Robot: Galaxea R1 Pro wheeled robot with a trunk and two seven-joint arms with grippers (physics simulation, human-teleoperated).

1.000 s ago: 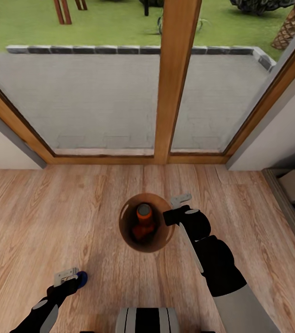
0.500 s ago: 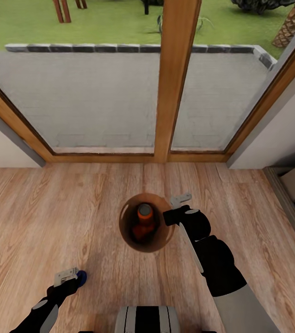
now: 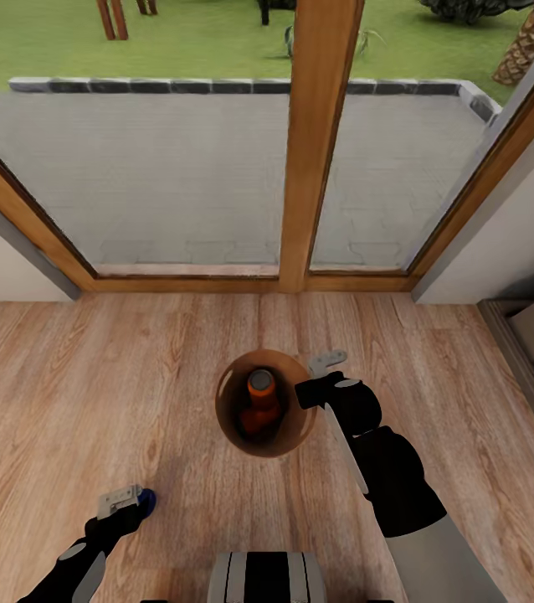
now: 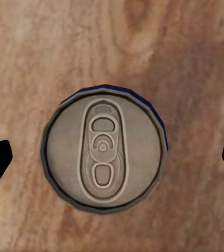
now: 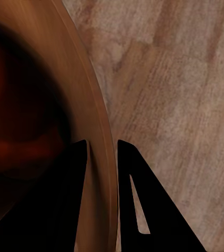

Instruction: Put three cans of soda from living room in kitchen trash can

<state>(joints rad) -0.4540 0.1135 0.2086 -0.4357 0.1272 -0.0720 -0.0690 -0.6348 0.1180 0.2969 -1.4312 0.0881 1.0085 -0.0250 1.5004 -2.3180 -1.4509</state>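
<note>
Right pincer (image 5: 101,152) is clamped on the rim of the trash can (image 3: 232,419), one finger inside the wall, one outside. The can sits on the wood floor (image 3: 91,385) near the glass door (image 3: 192,167), an orange soda can (image 3: 260,400) standing inside. Left pincer (image 4: 112,157) is spread wide over a blue-sided can (image 4: 104,149) standing on the floor, near left.

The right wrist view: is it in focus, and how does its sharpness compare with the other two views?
Right wrist view: the bin's dark inside is smeared and murky, the fingers are flat black silhouettes. Left wrist view: the can's grey top is crisp and evenly lit. Head view: soft, mildly blurred, the floor bright, with little shadow.
</note>
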